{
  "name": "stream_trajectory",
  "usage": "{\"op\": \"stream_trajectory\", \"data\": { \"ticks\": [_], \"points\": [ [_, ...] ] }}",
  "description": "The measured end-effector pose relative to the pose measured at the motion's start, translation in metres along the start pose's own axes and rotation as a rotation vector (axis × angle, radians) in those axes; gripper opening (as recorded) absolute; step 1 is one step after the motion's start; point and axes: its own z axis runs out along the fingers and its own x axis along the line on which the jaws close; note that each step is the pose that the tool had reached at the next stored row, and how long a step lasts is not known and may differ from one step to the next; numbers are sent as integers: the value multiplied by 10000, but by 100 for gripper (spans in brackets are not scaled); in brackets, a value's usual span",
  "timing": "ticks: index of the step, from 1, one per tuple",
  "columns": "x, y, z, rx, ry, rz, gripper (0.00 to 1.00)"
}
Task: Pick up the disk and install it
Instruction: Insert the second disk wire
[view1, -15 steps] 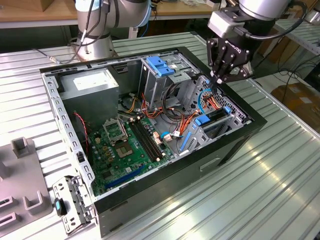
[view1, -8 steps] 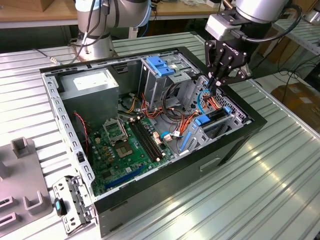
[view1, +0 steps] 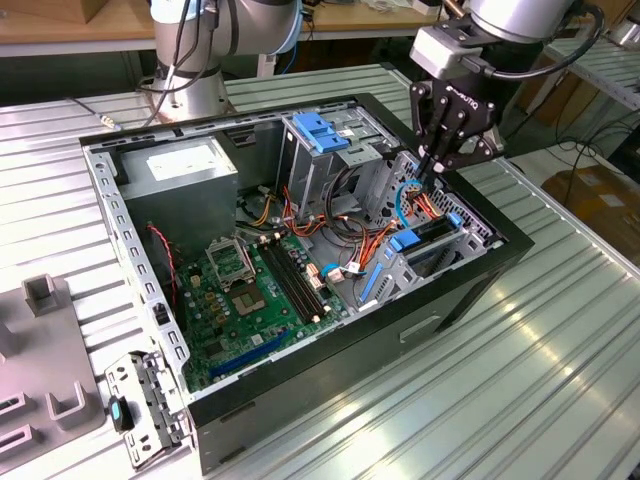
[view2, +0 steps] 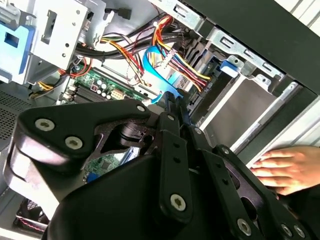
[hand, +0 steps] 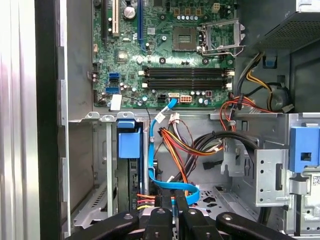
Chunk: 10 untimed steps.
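Exterior view, far left: a grey fixture block (view1: 45, 350) and a loose metal bracket (view1: 140, 405) sit on the ribbed table (view1: 520, 380), just outside the open PC case (view1: 330, 360).
Power supply: the big grey box (view1: 185, 172) is in the case's back corner, well away from the action.
Motherboard: the green board (view1: 250, 295) lies flat on the case floor with bare RAM slots and nothing on it.
Latch plate: the light-blue plastic piece (view1: 320, 130) stands up on the drive cage, left of the arm.
Disk: looks to me like the disk (view1: 430, 232) is already sitting in the lower bay by the case's right wall. It's the dark slab with bright blue rail tabs at both ends. In the first wrist view, one of those blue tabs (hand: 127, 142) caps it.
Disk vs jaws: it's just beside and below the fingertips, on the side nearer the case wall. Its long axis runs along that wall, up to the right as the exterior view shows it.
Gripper: the gripper (view1: 437, 168) is dipped into the cable tangle above the bay. In both wrist views (hand: 172, 201) (view2: 172, 97) the fingers are drawn together with barely a gap. They're not on the disk.
Blue cable: the flat blue data cable (hand: 150, 155) ends right at the fingertips. It's touching them, but I can't tell if it's actually pinched.
Hand: in the second wrist view, a person's hand (view2: 282, 167) shows beyond the case's outer edge.
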Motion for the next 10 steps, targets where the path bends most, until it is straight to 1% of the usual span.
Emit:
{"op": "stream_trajectory", "data": {
  "ticks": [1,2,3,4,5,7,8,9,10],
  "points": [
    [-1,0,-19,-4,18,0,17],
    [-2,-1,-26,-5,49,-1,17],
    [-2,-1,-27,-5,143,-4,17],
    [-2,-2,-28,-4,251,-8,17],
    [-3,-2,-29,-4,373,-13,17],
    [-7,-3,-20,-3,674,-23,17],
    [-10,-3,-14,-4,717,-24,17],
    [-18,-4,-3,-3,729,-23,17],
    [-25,-4,4,-3,728,-23,17]
  ]
}}
